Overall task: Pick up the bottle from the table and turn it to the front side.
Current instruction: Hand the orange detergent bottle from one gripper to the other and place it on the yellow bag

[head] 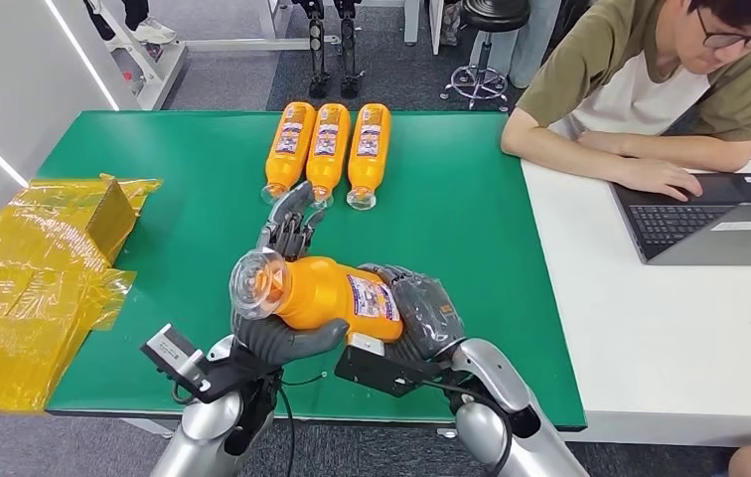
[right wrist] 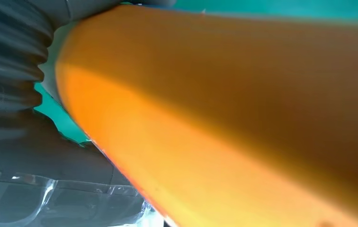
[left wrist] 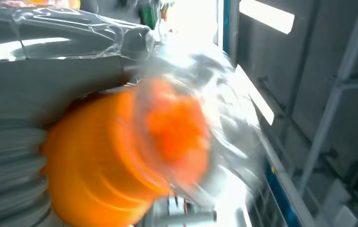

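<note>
2 robot hands around 1 orange bottle

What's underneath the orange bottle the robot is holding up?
The left hand cradles the bottle from below and the right hand grips its base. Beneath them lies green table; the patch directly below is covered.

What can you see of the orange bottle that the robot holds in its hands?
The held orange bottle looks like plastic, with a clear cap toward the robot's left and a printed label near its base. It lies on its side above the green table. The left hand grips the neck end, the right hand grips the base end.
</note>
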Available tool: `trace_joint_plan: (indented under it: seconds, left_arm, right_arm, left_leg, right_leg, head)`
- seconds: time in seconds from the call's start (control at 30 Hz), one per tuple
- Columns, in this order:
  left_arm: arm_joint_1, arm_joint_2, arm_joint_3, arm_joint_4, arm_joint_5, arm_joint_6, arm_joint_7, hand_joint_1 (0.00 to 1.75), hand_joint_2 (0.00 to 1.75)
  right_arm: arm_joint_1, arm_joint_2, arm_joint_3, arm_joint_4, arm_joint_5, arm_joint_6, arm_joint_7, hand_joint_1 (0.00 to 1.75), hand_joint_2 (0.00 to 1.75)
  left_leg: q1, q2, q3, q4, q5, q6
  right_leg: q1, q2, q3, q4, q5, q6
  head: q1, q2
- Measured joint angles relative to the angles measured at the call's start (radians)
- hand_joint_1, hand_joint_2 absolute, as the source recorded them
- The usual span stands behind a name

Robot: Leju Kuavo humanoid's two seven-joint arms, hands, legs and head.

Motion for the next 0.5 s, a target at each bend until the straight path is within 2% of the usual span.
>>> trace_joint_plan:
  seconds: [0.1,0.13,0.23,0.27,0.5]
  left_arm:
    - [0.001,0.001,-0.001,0.001,-0.020,0.035,-0.001,0.02,1.75]
    - [0.001,0.002,-0.001,0.001,-0.020,0.036,-0.002,0.38,1.75]
    - [0.003,0.002,-0.001,0.001,-0.014,0.035,-0.003,1.67,1.75]
    - [0.004,0.002,-0.001,0.001,-0.010,0.034,-0.003,1.75,1.75]
    - [0.014,0.002,-0.002,0.001,0.015,0.025,-0.004,1.75,1.75]
  right_arm:
    - [0.000,-0.010,0.004,0.008,0.002,0.008,-0.005,1.75,1.75]
    - [0.000,-0.012,0.006,0.010,0.001,0.009,-0.008,1.75,1.75]
    - [-0.002,-0.017,0.012,0.018,-0.001,0.012,-0.016,1.75,1.75]
    - [-0.003,-0.019,0.013,0.020,-0.001,0.013,-0.017,1.75,1.75]
    - [-0.003,-0.025,0.021,0.022,0.025,0.010,-0.013,1.75,1.75]
  left_leg:
    - [0.000,0.000,0.000,0.000,0.000,0.000]
    - [0.000,0.001,0.000,0.000,0.000,0.000]
    - [0.000,0.001,0.000,0.000,0.000,0.000]
    - [0.000,0.001,0.000,0.000,0.000,0.000]
    - [0.000,0.001,0.000,0.000,0.000,0.000]
  right_leg:
    - [0.000,0.000,0.000,0.000,0.000,0.000]
    - [0.000,0.000,0.000,0.000,0.000,0.000]
    - [0.000,0.000,0.000,0.000,0.000,0.000]
    - [0.000,0.000,0.000,0.000,0.000,0.000]
    - [0.000,0.000,0.000,0.000,0.000,0.000]
  head:
    - [0.000,0.000]
    - [0.000,0.000]
    - [0.000,0.000]
    - [0.000,0.000]
    - [0.000,0.000]
